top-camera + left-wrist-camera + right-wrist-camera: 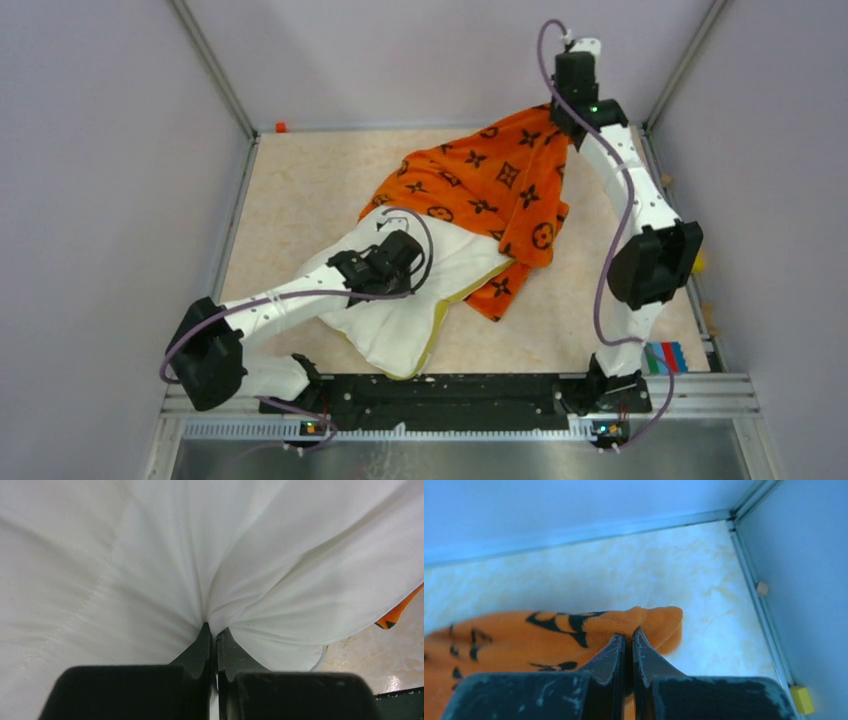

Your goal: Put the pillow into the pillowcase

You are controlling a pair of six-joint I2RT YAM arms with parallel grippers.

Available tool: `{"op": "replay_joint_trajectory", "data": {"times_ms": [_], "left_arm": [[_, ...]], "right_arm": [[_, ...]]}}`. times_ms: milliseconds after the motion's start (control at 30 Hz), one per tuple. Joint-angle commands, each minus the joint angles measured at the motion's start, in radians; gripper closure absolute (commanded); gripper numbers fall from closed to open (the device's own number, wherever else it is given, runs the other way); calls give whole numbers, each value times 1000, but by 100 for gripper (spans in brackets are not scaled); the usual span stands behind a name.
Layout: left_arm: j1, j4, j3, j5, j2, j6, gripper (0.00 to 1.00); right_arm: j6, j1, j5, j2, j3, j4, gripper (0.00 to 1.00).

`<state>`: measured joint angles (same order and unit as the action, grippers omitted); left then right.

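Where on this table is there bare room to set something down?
Bare table lies far left, between the left wall and the pillowcase, and near right, between the pillow and the right arm's base. The middle is crowded: pillow and pillowcase overlap there, the left gripper pinching the pillow. The right gripper holds the pillowcase's far right corner.
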<state>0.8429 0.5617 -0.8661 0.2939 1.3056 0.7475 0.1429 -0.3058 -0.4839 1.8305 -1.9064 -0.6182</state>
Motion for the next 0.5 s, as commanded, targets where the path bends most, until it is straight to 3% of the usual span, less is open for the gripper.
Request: {"op": "replay_joint_trajectory", "data": {"times_ms": [0, 67, 100, 200, 267, 467], "left_arm": [[-8, 79, 2, 18, -35, -2, 100], [-10, 68, -6, 8, -30, -7, 100], [-13, 62, -10, 0, -25, -9, 100], [-22, 42, -30, -20, -3, -27, 100], [-31, 37, -42, -30, 8, -36, 100], [-121, -40, -14, -163, -23, -65, 100]], "right_arm": [[-26, 195, 30, 231, -221, -67, 94], [52, 233, 37, 355, -422, -249, 70], [70, 230, 51, 382, -496, -313, 65], [53, 145, 8, 264, -360, -262, 41], [66, 81, 4, 135, -213, -219, 36], [180, -119, -1, -328, 411, -37, 38]]}}
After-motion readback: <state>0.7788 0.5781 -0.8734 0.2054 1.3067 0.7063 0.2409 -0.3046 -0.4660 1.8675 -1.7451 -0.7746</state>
